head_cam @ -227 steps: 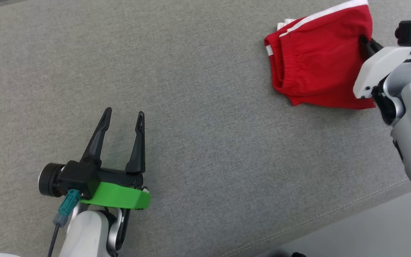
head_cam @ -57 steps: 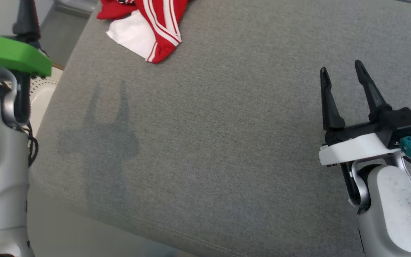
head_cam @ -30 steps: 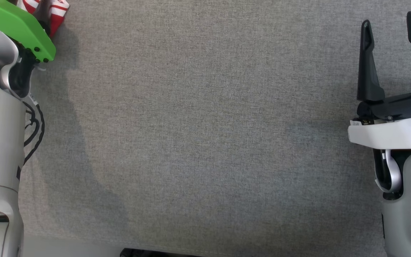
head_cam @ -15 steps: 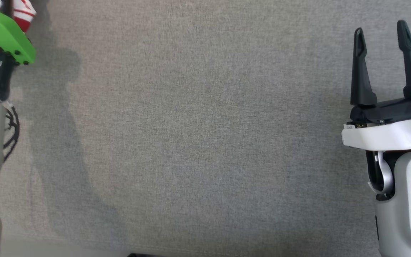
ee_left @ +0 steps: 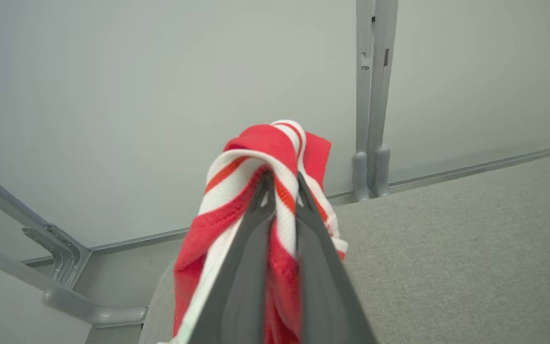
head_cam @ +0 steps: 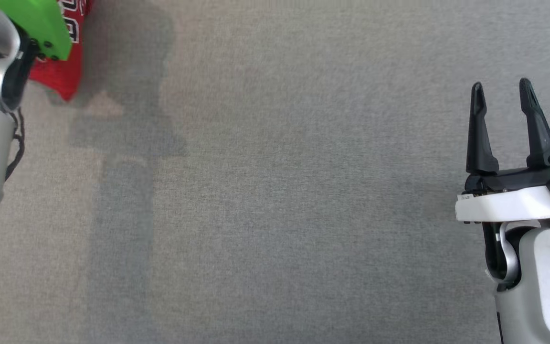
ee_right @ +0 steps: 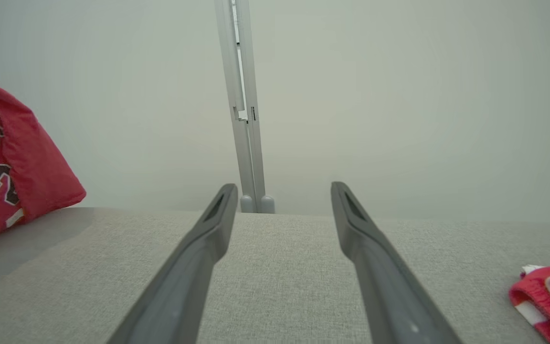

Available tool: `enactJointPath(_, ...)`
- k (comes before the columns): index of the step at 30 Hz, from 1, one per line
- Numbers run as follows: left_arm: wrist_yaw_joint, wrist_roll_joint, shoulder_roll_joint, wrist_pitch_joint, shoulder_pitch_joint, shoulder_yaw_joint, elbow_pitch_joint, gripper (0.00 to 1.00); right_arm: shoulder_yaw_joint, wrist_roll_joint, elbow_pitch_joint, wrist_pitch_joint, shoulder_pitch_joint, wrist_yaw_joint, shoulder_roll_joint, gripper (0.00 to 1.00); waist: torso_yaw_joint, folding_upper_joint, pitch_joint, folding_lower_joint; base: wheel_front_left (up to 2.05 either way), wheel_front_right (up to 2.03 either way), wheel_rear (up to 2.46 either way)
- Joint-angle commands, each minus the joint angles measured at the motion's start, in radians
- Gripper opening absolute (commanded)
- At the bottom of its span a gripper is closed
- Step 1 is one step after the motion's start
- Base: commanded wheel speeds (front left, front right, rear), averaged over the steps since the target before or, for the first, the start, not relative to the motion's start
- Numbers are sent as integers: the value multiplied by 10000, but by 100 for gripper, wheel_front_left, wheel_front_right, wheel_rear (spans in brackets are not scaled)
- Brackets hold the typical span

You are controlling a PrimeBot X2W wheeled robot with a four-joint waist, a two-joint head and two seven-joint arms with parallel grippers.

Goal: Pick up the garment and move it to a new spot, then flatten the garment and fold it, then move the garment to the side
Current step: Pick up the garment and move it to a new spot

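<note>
The garment [ee_left: 256,143] is a red jersey with white stripes and dark lettering. In the left wrist view my left gripper [ee_left: 283,177] is shut on a bunched fold of it, and cloth drapes over both fingers. A red corner of the garment [head_cam: 62,79] hangs below my left arm's green wrist plate [head_cam: 36,19] at the head view's top left, casting a shadow on the grey surface. The same garment [ee_right: 12,177] hangs at the left of the right wrist view. My right gripper [head_cam: 501,85] [ee_right: 283,187] is open over bare fabric at the right, with nothing between its fingers.
A grey fabric surface [head_cam: 275,191] spreads between my two arms. Another red and white folded garment [ee_right: 547,296] lies on it at the lower right of the right wrist view. A pale wall with a grey upright post [ee_right: 244,119] stands behind the surface.
My left gripper has shut on the garment and lifted it, so more red cloth hangs below the green plate. The head view has shifted. My right gripper has opened.
</note>
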Motion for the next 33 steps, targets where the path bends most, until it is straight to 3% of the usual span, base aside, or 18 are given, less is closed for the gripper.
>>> enactJointPath(1,27,-113,46,141,165,-259,-374,0,4,163,113,-107,219,-3,0,100,-860,0,-1013,0,0,0,0)
enactJointPath(9,41,-501,-415,744,938,-1493,-2082,0,125,596,481,-270,459,-3,1,100,-2128,0,-1235,0,0,0,0)
enactJointPath(12,167,-697,-1064,542,1409,-1684,-2165,0,152,751,627,-291,470,-3,2,100,-2634,0,-1157,0,0,0,0)
enactJointPath(22,320,-981,-3197,-388,2393,-2431,-364,0,589,1209,1018,-347,300,-3,5,100,-3925,0,-935,0,0,0,0)
enactJointPath(29,394,-1331,-3635,-1190,2696,-2948,769,0,830,1433,1183,-352,430,-3,3,100,-4321,0,-894,0,0,0,0)
enactJointPath(32,483,-1802,-3668,-1500,2786,-3413,505,0,931,1448,1293,-352,431,-3,5,100,-4399,0,-947,0,0,0,0)
enactJointPath(33,558,-1990,-3660,-1579,2792,-3615,374,13,977,1465,1336,-351,419,-3,4,100,-4416,0,-971,0,0,0,0)
